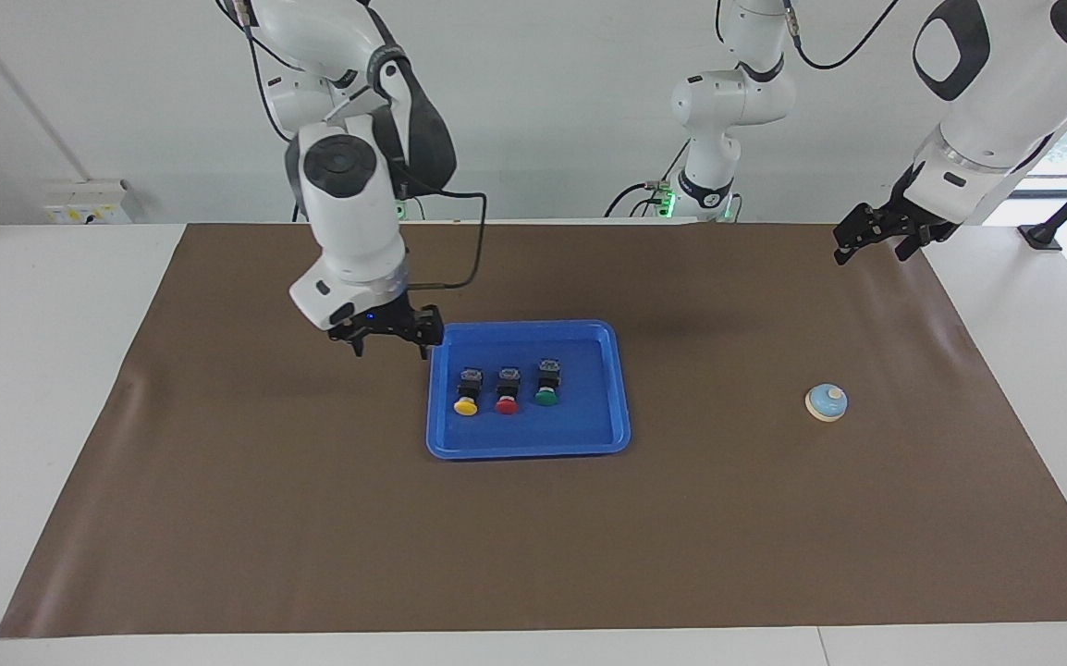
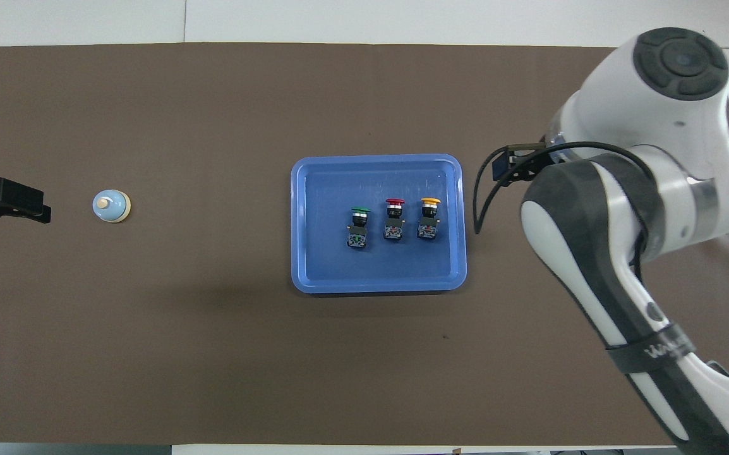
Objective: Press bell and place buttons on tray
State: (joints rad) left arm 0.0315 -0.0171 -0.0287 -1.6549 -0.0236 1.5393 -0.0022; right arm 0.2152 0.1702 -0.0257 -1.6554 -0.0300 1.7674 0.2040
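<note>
The blue tray [image 1: 580,435] lies mid-mat; it also shows in the overhead view [image 2: 339,265]. Three buttons lie in it in a row: yellow [image 1: 466,393] toward the right arm's end, red [image 1: 507,390] in the middle, green [image 1: 546,384] toward the left arm's end. The bell [image 1: 827,401] stands alone on the mat toward the left arm's end. My right gripper [image 1: 390,344] is open and empty, well above the mat beside the tray's corner. My left gripper [image 1: 876,242] is open and empty, raised over the mat's edge, apart from the bell.
A brown mat [image 1: 265,518] covers the table. A third arm's base [image 1: 709,185] stands past the table's robot-side edge. In the overhead view the right arm's wrist [image 2: 642,126] covers most of its own gripper.
</note>
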